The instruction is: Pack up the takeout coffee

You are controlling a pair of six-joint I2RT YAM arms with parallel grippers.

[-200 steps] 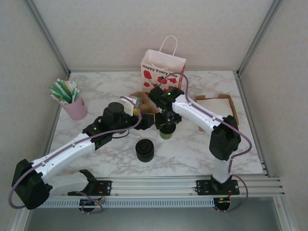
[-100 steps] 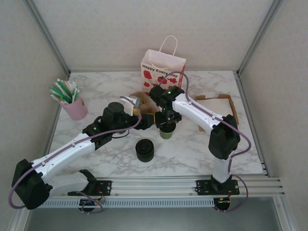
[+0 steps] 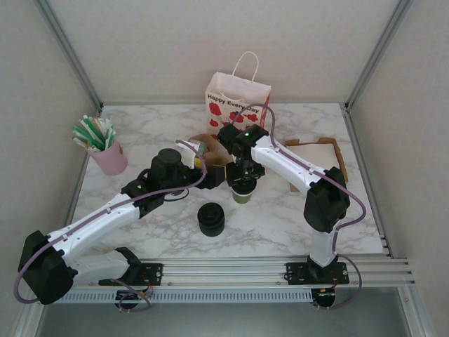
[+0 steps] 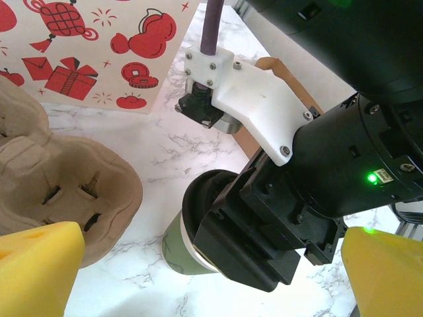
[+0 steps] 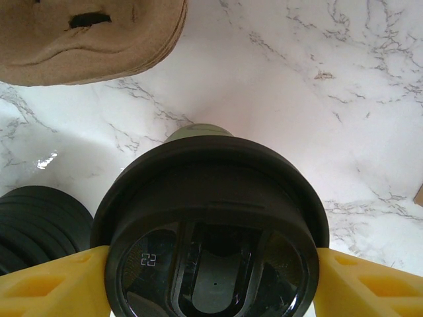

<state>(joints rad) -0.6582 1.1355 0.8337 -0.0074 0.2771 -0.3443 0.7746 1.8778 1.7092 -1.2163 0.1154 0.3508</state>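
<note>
Over the table [image 3: 280,217] in the top view, the right gripper [image 3: 243,177] grips the cup's lid from above. Left wrist: the left gripper [image 4: 211,271] gapes empty toward the cup, just beside the carrier [image 4: 66,178]. Right wrist: yellow fingers [image 5: 46,287] pinch its black lid [image 5: 211,191].
</note>
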